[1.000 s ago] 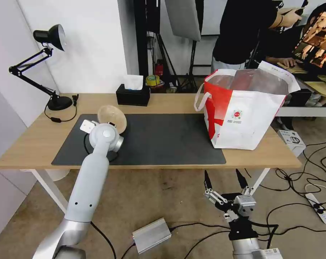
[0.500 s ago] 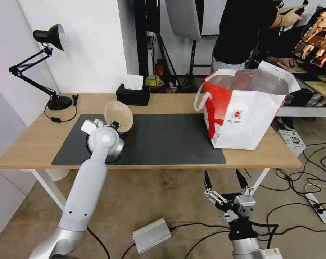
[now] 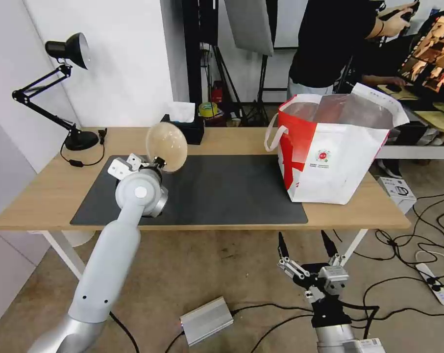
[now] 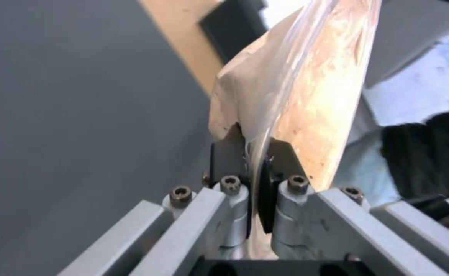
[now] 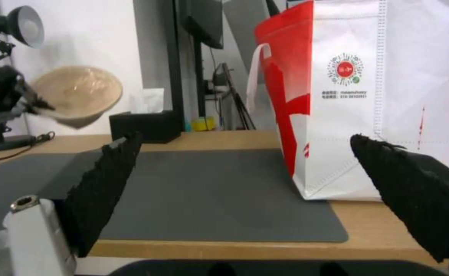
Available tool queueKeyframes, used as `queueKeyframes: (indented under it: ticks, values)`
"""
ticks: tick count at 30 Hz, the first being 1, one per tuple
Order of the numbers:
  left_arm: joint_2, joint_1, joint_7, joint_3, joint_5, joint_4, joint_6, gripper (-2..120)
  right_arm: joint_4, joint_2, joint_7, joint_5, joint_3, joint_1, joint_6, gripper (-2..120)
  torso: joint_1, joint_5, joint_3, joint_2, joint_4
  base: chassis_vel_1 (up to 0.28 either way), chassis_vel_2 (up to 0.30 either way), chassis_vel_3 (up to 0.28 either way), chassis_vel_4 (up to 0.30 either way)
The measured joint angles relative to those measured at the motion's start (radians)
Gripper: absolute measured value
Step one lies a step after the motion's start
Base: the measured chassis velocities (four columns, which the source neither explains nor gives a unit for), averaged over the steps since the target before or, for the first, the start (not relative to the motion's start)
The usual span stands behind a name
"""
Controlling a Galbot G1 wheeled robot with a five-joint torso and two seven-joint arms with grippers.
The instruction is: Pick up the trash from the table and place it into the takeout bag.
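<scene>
Head view shows the left gripper (image 3: 156,161) pinching the rim of the beige paper bowl (image 3: 166,139), which is lifted clear of the dark grey mat (image 3: 222,189) and tipped on its side above the mat's left part. The bowl hangs in front of the black tissue box (image 3: 195,131) at the back of the table (image 3: 50,191). From the left wrist view, the two fingers (image 4: 227,153) are closed tight on the thin bowl wall (image 4: 296,84), one finger outside and one inside, with a clear film liner showing within the bowl.

The takeout bag (image 3: 330,152) stands upright on the right part of the table, its base partly on the mat's right edge and partly on bare wood, well apart from the bowl. Its mouth is open, silvery lining visible, a white loop handle hanging down its red side.

The right gripper (image 3: 308,250) is parked low in front of the table edge, below the bag, with its fingers spread wide and nothing between them. In the right wrist view its dark fingertips (image 5: 102,180) frame the mat, with the bowl (image 5: 76,94) in the air to one side and the bag (image 5: 367,96) to the other.

A black desk lamp (image 3: 67,88) stands at the table's far left corner.
</scene>
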Motion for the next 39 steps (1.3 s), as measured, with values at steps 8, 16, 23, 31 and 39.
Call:
queueKeyframes:
  ticks: [8,16,23,31,39]
  values:
    - [0.006,-0.037,0.093,0.053,-0.012,-0.032,-0.030,1,0.000,0.000,0.000,0.000,0.000,0.000,0.000,100,0.000,0.0001,0.000,0.000,0.0000,0.000,0.000,0.000,0.000]
    - [0.007,-0.105,0.132,0.115,-0.017,-0.028,-0.055,1,0.000,0.000,0.000,0.000,0.000,0.000,0.000,100,0.000,0.0001,0.000,0.000,0.0000,0.000,0.000,0.000,0.000]
    - [-0.011,-0.201,0.146,0.176,-0.022,0.023,-0.070,1,0.000,0.000,0.000,0.000,0.000,0.000,0.000,100,0.000,0.0001,0.000,0.000,0.0000,0.000,0.000,0.000,0.000]
    - [-0.051,-0.293,0.159,0.239,-0.022,0.087,-0.084,1,0.000,0.000,0.000,0.000,0.000,0.000,0.000,100,0.000,0.0002,0.000,0.000,0.0000,0.000,0.000,0.000,0.000]
    - [-0.089,-0.364,0.189,0.299,-0.020,0.147,-0.106,1,0.000,0.000,0.000,0.000,0.000,0.000,0.000,100,0.000,0.0001,0.000,0.000,0.0000,0.000,0.000,0.000,0.000]
